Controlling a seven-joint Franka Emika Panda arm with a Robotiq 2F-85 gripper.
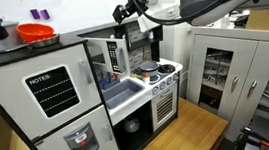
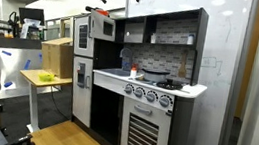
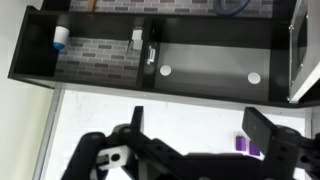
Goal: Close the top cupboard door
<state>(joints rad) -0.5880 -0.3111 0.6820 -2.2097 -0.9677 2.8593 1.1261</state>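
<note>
Gripper is spread wide with nothing in it. In the wrist view the two dark fingers sit well apart in front of a white board, and both exterior views show it up in the air above the toy kitchen, touching nothing. The top cupboard door is the one small grey door with the dark window pane. It's swung out open from the upper cupboard, below the gripper and clear of it. In an exterior view it's at the upper end of the kitchen, right under the gripper. In the wrist view I think the grey frame poking in at the right edge is the same door, but it's cut off so I can't swear to it. Counting the rest: one open black shelf with a grey brick back wall, two white round spots on the grey back panel beside it, two small purple things by the right finger, one orange bowl on top, one white door with the NOTES board, and one oven door down low.
</note>
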